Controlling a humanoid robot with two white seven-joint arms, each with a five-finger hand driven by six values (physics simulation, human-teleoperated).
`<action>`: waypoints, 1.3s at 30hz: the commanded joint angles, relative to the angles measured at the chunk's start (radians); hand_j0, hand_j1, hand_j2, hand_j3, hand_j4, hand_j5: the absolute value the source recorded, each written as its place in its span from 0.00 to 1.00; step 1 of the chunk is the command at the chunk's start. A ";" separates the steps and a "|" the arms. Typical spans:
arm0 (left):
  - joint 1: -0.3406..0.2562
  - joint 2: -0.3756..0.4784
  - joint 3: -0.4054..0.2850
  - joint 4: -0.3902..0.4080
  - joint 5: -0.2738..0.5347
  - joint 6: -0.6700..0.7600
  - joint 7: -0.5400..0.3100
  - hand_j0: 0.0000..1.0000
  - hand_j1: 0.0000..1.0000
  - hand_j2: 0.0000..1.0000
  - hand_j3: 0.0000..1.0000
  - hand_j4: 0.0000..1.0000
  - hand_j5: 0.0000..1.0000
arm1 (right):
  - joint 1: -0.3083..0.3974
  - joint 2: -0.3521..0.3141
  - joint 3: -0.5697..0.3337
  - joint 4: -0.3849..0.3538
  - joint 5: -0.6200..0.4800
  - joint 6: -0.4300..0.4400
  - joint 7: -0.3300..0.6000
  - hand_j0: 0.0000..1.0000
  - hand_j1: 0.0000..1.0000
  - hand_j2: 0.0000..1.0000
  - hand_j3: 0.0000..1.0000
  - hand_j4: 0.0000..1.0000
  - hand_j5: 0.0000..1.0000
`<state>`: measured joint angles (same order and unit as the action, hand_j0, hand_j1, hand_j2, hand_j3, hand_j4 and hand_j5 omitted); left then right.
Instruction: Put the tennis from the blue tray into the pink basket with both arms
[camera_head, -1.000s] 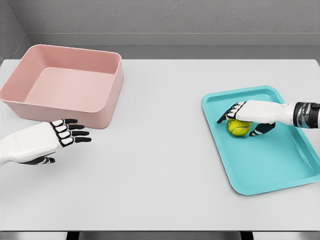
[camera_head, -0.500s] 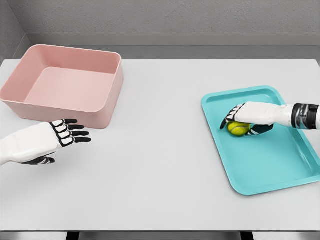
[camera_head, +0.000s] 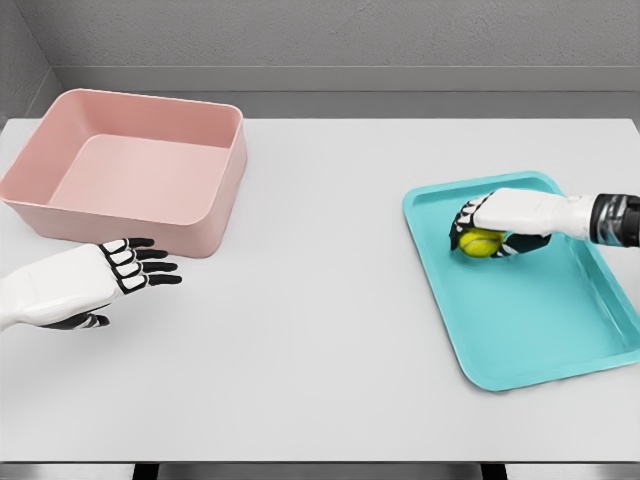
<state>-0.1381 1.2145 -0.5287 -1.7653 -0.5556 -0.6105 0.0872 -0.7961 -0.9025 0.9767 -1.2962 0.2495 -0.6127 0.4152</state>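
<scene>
The white right hand (camera_head: 495, 225) curls its fingers (camera_head: 463, 222) closed around a grasp, while the white left hand (camera_head: 85, 285) hovers with fingers extended.

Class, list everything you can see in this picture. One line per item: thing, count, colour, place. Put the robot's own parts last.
table: one, light grey, fills most of the view.
pink basket: one, pink, far left of the table, nothing in it.
blue tray: one, turquoise blue, right side of the table.
tennis ball: one, yellow-green, over the tray's far-left part, in the right hand's grasp.
wall: grey, behind the table.
left hand: one, white with black finger joints, fingers spread, in front of the basket.
right hand: one, white and black, fingers curled around the ball.
</scene>
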 joint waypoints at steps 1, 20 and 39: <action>0.000 0.002 0.001 0.000 0.006 0.000 0.002 1.00 1.00 1.00 1.00 1.00 1.00 | -0.002 -0.006 -0.004 -0.002 -0.022 0.002 0.001 0.56 0.56 0.56 0.56 0.56 0.56; -0.057 0.122 0.003 -0.002 0.080 0.000 0.161 1.00 1.00 1.00 1.00 1.00 1.00 | -0.029 -0.007 -0.006 -0.275 -0.033 0.002 0.010 0.56 0.56 0.56 0.56 0.56 0.56; -0.077 -0.030 -0.047 -0.003 -0.135 0.000 0.080 1.00 1.00 1.00 1.00 1.00 1.00 | -0.017 0.281 0.100 -0.295 -0.033 0.002 0.073 0.55 0.55 0.55 0.55 0.55 0.55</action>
<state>-0.2148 1.1836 -0.5640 -1.7682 -0.6701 -0.6097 0.1965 -0.8130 -0.6588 1.0523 -1.5962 0.2265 -0.6144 0.4858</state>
